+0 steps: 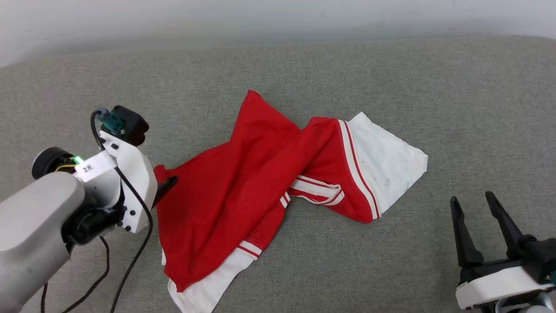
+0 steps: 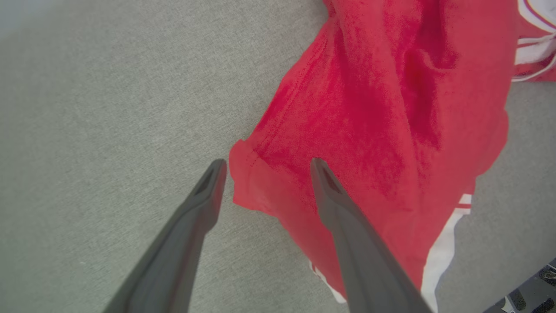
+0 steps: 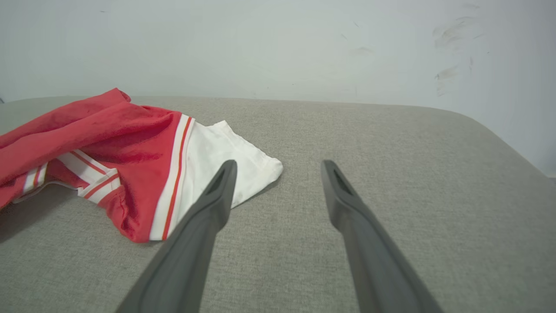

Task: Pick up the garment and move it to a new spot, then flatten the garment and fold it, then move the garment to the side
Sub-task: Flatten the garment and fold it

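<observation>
Garment [image 1: 243, 174], crumpled and twisted, mid-surface [image 1: 391, 78]. Left fingers [image 2: 332, 195] wide, straddling its red left corner [image 2: 243, 165], nothing held. Right fingers [image 1: 462, 234] wide, idle, apart from the white sleeve [image 1: 386, 161]. Risk: closing on a thin edge, cloth slipping out or twist tightening on lifting.

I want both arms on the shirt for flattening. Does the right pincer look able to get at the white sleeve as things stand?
Probably yes: the right pincer stands open, apart from the white sleeve of the garment, with only bare grey upholstery between them and nothing in the way.
</observation>
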You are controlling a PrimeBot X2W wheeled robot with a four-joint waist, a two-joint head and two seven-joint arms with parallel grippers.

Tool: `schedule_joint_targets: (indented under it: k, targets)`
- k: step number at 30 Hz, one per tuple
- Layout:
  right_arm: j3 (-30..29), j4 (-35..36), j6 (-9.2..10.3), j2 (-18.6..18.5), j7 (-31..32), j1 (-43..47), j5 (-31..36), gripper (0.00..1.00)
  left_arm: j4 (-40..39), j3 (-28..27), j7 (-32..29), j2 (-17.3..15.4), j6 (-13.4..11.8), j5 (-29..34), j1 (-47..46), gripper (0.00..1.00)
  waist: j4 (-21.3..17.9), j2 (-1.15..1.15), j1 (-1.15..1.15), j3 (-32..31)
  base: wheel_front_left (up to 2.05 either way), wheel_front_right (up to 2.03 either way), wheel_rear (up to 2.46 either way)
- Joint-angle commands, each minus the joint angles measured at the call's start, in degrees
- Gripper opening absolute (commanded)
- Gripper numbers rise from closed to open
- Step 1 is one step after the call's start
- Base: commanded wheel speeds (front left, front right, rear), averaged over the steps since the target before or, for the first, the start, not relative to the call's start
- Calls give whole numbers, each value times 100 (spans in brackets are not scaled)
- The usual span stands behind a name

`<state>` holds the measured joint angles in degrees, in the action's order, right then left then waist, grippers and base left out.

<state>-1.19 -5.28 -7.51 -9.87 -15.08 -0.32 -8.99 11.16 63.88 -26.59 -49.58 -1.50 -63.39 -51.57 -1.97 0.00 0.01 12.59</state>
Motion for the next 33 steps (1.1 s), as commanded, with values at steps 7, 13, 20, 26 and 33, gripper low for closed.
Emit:
schedule_joint_targets:
  k: [7,13,20,26,33]
  targets:
    - [85,8,4,-48,-13,-240,33,100,659,314,-257,365,250,76,90,100,-75,0,-1,258,0,0,0]
    - [127,-25,4,-49,-13,-328,71,100,1295,597,-495,657,471,108,254,100,-110,0,-1,384,0,0,0]
    - [134,-60,4,-19,-13,-322,94,100,1666,720,-363,899,689,182,313,0,-98,0,-1,376,0,0,0]
    - [111,-107,4,27,-13,-199,93,100,1442,519,360,763,742,566,-102,0,-14,0,-1,156,0,0,0]
    - [84,-93,4,96,-13,-95,81,100,629,241,954,494,466,1045,-601,0,87,0,-1,-71,0,0,0]
